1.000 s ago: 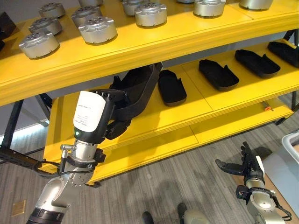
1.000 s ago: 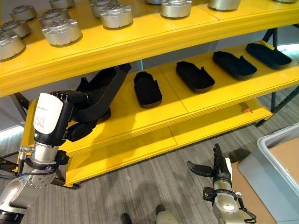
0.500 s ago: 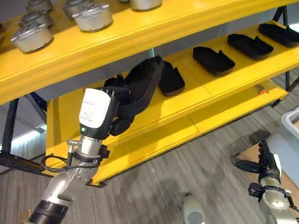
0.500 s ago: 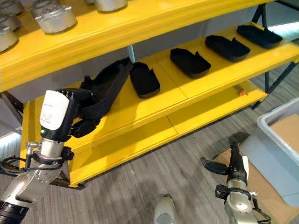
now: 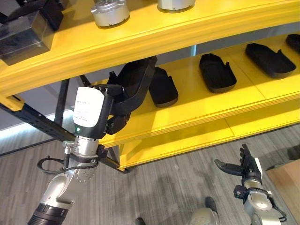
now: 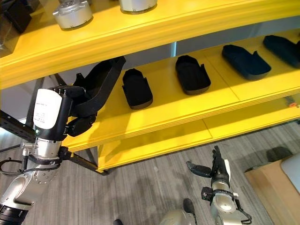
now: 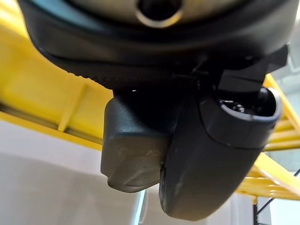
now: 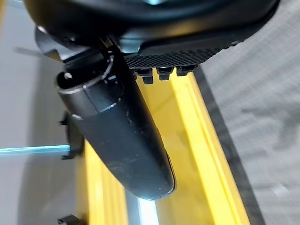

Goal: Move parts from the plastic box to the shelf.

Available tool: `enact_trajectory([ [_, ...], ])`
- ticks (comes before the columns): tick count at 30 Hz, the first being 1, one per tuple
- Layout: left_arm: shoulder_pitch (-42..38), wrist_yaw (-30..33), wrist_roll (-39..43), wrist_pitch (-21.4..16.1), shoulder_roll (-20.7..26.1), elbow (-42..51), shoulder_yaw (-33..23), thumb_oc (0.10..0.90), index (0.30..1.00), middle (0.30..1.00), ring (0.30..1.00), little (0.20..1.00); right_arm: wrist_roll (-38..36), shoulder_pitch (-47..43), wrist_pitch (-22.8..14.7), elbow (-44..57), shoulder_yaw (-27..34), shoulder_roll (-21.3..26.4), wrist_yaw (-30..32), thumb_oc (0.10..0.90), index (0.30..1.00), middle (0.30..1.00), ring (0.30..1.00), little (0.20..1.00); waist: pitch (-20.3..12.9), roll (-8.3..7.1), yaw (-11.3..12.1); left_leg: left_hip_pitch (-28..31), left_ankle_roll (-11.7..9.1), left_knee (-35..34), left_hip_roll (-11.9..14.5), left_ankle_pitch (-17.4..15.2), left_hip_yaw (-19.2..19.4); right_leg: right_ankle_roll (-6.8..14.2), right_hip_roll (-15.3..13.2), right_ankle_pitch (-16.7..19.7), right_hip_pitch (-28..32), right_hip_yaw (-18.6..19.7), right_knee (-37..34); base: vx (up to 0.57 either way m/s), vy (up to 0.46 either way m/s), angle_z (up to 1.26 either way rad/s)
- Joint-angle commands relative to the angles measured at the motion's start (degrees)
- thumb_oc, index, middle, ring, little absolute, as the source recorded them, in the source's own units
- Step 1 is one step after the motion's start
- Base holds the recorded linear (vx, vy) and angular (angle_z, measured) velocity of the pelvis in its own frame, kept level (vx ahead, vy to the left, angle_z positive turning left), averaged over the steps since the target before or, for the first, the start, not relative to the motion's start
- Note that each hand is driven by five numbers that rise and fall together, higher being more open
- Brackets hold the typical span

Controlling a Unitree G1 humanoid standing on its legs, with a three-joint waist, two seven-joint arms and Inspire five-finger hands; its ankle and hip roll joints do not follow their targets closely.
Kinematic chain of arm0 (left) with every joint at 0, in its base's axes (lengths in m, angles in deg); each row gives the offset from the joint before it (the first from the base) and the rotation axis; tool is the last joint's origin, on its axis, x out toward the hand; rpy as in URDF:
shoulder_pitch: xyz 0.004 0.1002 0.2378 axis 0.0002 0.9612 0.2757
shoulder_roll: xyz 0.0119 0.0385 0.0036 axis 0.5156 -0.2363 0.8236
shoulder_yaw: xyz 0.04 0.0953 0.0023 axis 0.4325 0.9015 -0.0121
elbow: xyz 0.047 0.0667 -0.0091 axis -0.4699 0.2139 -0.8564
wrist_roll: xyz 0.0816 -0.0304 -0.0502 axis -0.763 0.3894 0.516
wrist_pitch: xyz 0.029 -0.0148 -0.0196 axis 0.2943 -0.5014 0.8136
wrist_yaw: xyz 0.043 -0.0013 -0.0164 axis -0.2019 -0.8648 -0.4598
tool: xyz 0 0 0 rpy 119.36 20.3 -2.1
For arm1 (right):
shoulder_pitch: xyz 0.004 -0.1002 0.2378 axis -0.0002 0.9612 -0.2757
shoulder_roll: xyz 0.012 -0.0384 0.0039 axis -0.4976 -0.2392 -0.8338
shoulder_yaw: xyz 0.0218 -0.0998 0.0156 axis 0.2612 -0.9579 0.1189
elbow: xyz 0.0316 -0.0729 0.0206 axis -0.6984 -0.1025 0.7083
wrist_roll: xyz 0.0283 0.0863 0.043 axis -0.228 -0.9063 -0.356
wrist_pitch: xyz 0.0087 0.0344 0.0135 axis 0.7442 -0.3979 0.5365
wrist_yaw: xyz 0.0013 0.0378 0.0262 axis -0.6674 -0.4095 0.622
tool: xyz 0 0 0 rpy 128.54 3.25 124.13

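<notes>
Your left hand [image 5: 110,110] has its fingers [image 5: 119,125] curled around a black curved part [image 5: 133,86], raised at the left end of the yellow shelf [image 5: 206,105], under the upper board. How far the part reaches in over the lower board you cannot tell, because the upper board's front edge hides its tip. Four more black parts lie in a row on that board: one [image 5: 161,86] just beside the held part, then another [image 5: 217,72], then a third [image 5: 269,58] and a fourth. Silver round parts [image 5: 110,11] stand on the upper board, cut off at the top. Your right hand [image 5: 243,166] hangs low over the grey floor [image 5: 178,187], fingers straight and released, holding nothing. A cardboard corner [image 5: 288,178] shows nearby.
</notes>
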Motion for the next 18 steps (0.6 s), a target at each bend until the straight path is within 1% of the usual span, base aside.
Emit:
enact_trajectory([
  [1,-4.6,7.1,1.0,-2.4,-0.5,5.0,-8.9,0.4,0.3,0.3,0.3,0.3,2.0,-2.5,-2.8,7.0,2.2,4.1,-0.1,0.9,1.0,1.0,1.0,1.0,-3.8,-0.08,-0.2,0.4,4.4,2.6,0.5,-4.5,2.1,-3.5,4.8,-0.8,-1.7,-2.8,1.3,0.09,-0.074,0.02],
  [6,-3.7,6.5,1.3,-3.0,-1.2,4.7,-9.2,0.4,0.3,0.3,0.3,0.3,1.8,-2.3,-1.9,7.6,1.3,4.5,-1.1,0.9,1.0,1.0,1.0,1.0,-4.3,-0.93,0.4,0.6,4.3,2.2,0.8,-4.5,2.4,-3.2,4.9,-0.1,-1.1,-3.1,-0.2,0.04,-0.066,0.03],
  [8,-3.8,5.4,0.8,-2.1,-1.6,4.5,-8.3,0.4,0.3,0.3,0.3,0.3,1.6,-2.2,-1.3,8.0,0.7,5.0,-1.5,0.9,1.0,1.0,1.0,1.0,-4.3,-1.26,0.3,0.6,4.1,2.2,1.1,-4.4,2.4,-3.2,5.1,-0.4,-1.0,-3.0,0.1,0.05,-0.071,-0.01],
  [12,-4.8,3.7,-0.1,1.4,-2.2,3.4,-6.2,0.4,0.3,0.3,0.3,0.3,1.2,-1.4,-0.5,8.3,0.5,6.3,-3.2,0.9,1.0,1.0,1.0,1.0,-4.2,-1.73,-0.3,0.8,4.0,2.5,1.8,-4.5,2.5,-3.7,5.7,-1.3,-0.9,-2.2,1.0,0.05,-0.06,-0.03],
  [15,-6.5,5.1,-0.4,5.3,-2.2,1.2,-4.4,0.4,0.3,0.3,0.3,0.3,1.0,-0.9,-0.4,8.3,0.5,7.2,-4.0,0.9,1.0,1.0,1.0,1.0,-4.2,-1.93,-1.0,1.1,3.8,2.5,2.2,-4.5,2.9,-3.9,6.1,-1.7,-0.8,-1.9,1.4,0.05,-0.042,-0.03],
  [18,-7.6,5.8,2.3,8.6,-2.5,-2.1,-3.8,0.4,0.3,0.3,0.3,0.3,1.2,-0.5,-0.2,8.1,0.5,7.9,-5.0,0.9,1.0,1.0,1.0,1.0,-4.2,-1.97,-1.6,1.3,3.7,2.4,2.5,-4.3,3.4,-4.0,6.4,-2.0,-0.9,-1.4,1.6,0.07,-0.026,-0.06],
])
